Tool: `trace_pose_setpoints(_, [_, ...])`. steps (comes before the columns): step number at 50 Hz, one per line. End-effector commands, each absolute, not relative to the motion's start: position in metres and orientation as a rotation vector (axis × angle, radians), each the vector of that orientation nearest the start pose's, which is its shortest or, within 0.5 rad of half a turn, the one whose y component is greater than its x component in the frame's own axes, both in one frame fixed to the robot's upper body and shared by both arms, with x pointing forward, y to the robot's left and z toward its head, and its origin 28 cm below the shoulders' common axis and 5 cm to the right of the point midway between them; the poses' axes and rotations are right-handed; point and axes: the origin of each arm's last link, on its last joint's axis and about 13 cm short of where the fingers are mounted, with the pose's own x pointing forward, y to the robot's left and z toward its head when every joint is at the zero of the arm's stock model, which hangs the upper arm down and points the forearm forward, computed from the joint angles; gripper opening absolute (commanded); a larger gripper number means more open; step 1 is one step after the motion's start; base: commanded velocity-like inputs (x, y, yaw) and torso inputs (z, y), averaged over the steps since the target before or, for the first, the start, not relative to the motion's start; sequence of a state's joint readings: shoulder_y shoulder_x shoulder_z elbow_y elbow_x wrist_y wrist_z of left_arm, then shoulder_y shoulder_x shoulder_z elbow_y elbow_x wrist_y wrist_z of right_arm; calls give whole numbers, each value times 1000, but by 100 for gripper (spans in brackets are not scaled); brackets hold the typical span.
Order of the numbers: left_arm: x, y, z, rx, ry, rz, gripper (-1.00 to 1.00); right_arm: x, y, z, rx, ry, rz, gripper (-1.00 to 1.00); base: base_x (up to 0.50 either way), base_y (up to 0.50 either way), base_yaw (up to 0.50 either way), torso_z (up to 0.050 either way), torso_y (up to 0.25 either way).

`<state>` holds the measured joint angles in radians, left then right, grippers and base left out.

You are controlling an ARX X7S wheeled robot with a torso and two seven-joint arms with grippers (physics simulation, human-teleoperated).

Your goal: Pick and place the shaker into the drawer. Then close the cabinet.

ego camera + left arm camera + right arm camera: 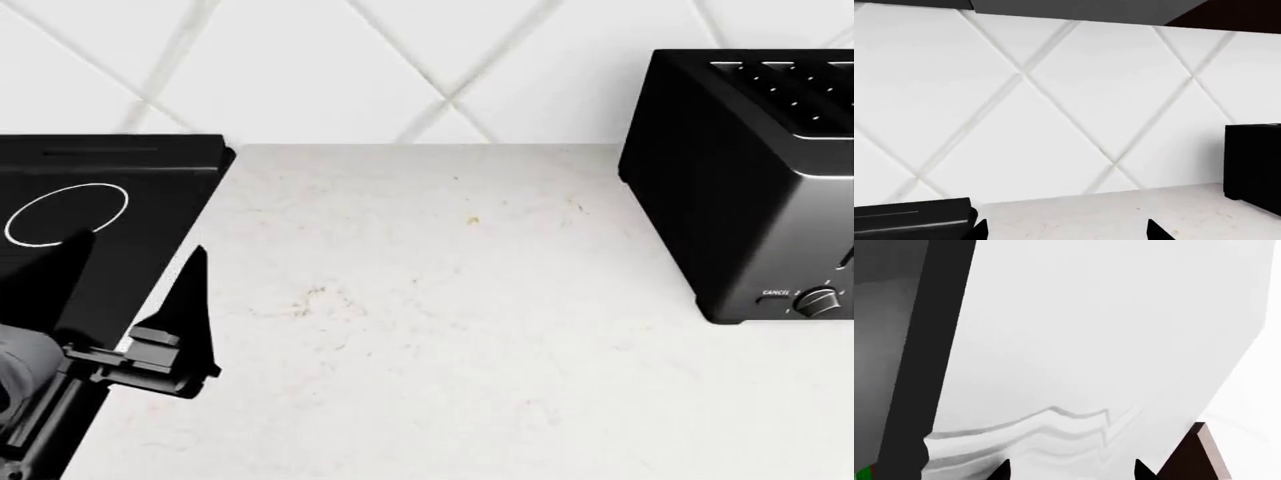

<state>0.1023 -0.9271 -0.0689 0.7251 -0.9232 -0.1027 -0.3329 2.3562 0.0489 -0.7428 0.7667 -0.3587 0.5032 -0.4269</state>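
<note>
Left gripper [134, 290], jaws spread and empty, hovers at the counter's [441, 330] left edge over the black cooktop [107, 200]; shaker and drawer in no view, so the step is judged locate-and-reach. Mid-counter lies bare toward the toaster [741, 170] at the right edge. Right gripper [1067, 472], jaws apart, holds nothing, facing a white panel [1107, 340].

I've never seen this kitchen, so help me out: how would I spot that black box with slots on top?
Start at the white tiled wall with diagonal seams, then drop to the pale speckled counter below it. At the counter's right end stands the toaster, a tall black box with top slots and a front knob marked CANCEL. The only other black thing, the cooktop at left, lies flat and bears a white ring.
</note>
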Motion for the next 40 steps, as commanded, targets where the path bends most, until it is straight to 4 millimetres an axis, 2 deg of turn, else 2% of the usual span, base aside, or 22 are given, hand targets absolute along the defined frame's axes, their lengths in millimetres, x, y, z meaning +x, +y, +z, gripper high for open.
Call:
trace_pose_setpoints(1, [165,296,177,-32,-270,-189,100,296,-82,598,-1045,-522,-72,100,11,0,0,0,0])
trace_pose_setpoints(5, [165,294,178,-32,-271,-193,100,291,-80,602,-1044,-541,-43,100,3,0,0,0,0])
trace_pose_setpoints(7, [165,293,179,-33,-274,-197,100,283,-77,604,-999,-575,43,100,0,0,0,0,0])
trace_pose_setpoints(9, [165,293,179,-34,-275,-199,100,279,-94,587,-873,-515,142,100,0,0,0,0,0])
trace_pose_setpoints(10, [165,293,178,-35,-275,-199,100,269,-96,581,-820,-530,201,100,0,0,0,0,0])
trace_pose_setpoints(13, [167,292,177,-31,-269,-202,100,220,-87,576,-864,-705,246,100,0,0,0,0,0])
trace_pose_setpoints(17, [169,289,182,-27,-275,-213,100,230,-100,576,-851,-649,180,100,0,0,0,0,0])
trace_pose_setpoints(21, [168,285,181,-25,-276,-226,100,246,-104,580,-845,-615,153,100,0,0,0,0,0])
trace_pose_setpoints(26, [168,287,184,-23,-278,-223,100,246,-102,572,-860,-605,164,100,0,0,0,0,0])
trace_pose_setpoints(32, [166,285,186,-25,-287,-228,100,228,-108,564,-862,-628,175,100,0,0,0,0,0])
trace_pose_setpoints(36, [165,283,187,-28,-291,-243,100,207,-133,545,-822,-608,103,100,0,0,0,0,0])
trace_pose_setpoints(40, [165,279,189,-30,-295,-262,100,181,-162,513,-774,-558,17,100,0,0,0,0,0])
